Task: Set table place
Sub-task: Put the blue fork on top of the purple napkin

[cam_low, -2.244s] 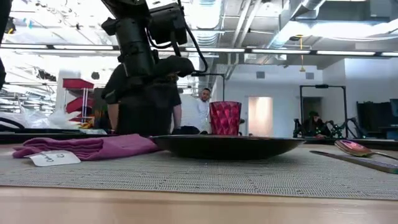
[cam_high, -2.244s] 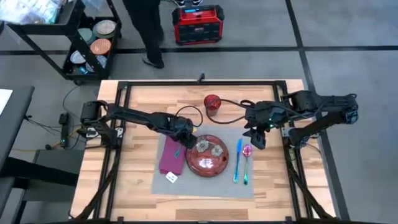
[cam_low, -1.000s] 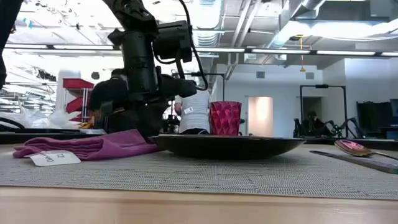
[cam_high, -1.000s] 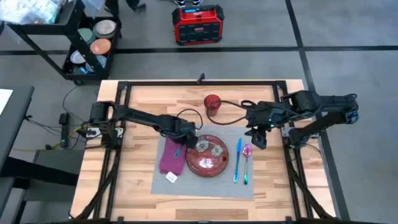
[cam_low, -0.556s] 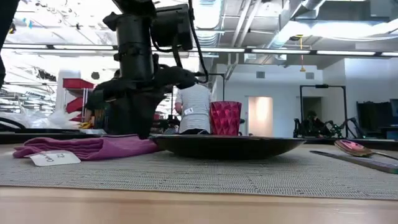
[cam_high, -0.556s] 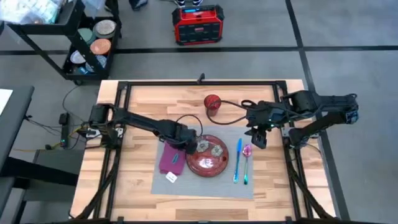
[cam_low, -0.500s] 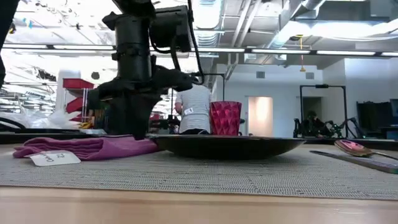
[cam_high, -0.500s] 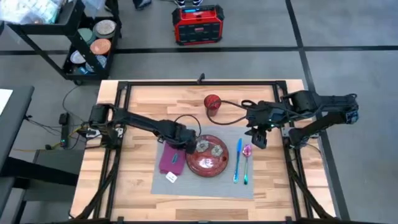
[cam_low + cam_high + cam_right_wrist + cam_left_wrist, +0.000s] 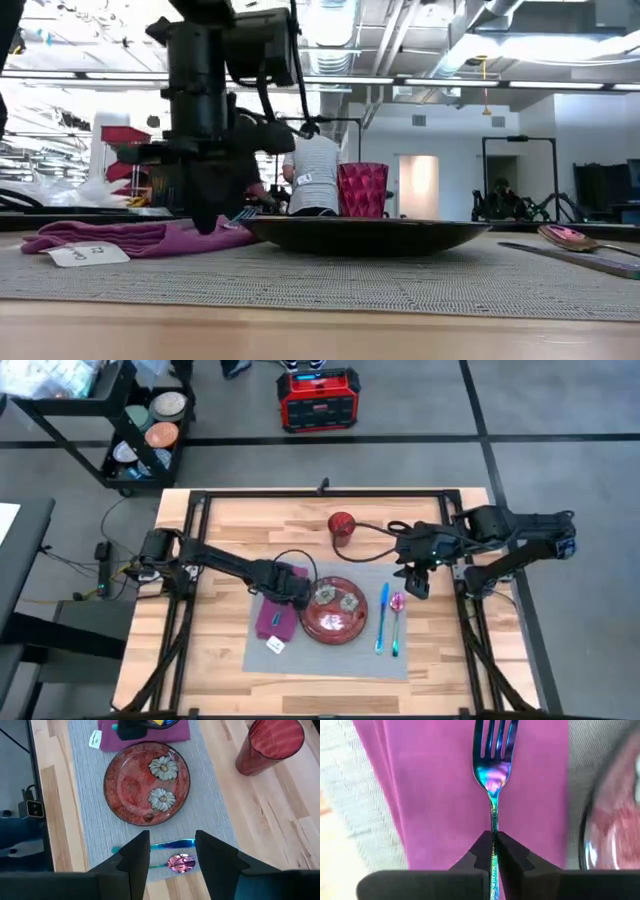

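A grey placemat (image 9: 330, 652) lies on the wooden table (image 9: 220, 660). On the placemat are a magenta napkin (image 9: 268, 622), a red flowered plate (image 9: 332, 612), a blue knife (image 9: 382, 616) and a spoon (image 9: 397, 612). My left gripper (image 9: 287, 598) hangs low over the napkin, just left of the plate, shut on an iridescent fork (image 9: 493, 767). The fork's tines (image 9: 243, 213) show just above the napkin (image 9: 140, 237) in the low view. My right gripper (image 9: 172, 852) waits open above the spoon (image 9: 181, 862), at the placemat's far right corner. My left gripper pinches the fork's thin handle (image 9: 494, 837) between its two fingertips (image 9: 512, 855). The fork sticks out ahead of the fingers, tines toward the table's far edge, over the middle of the napkin (image 9: 440, 795). Whether the tines touch the cloth, I cannot tell.
A red ribbed cup (image 9: 342, 526) stands on the wood beyond the placemat's far edge. A white tag (image 9: 275, 645) lies at the napkin's near end. A black shelf cart (image 9: 140, 430) and a red case (image 9: 318, 400) stand on the floor behind the table.
My left gripper has carried the fork from the plate's far left rim toward the table's left and near edges, and has come down. It now stands low over the napkin, still shut on the handle.
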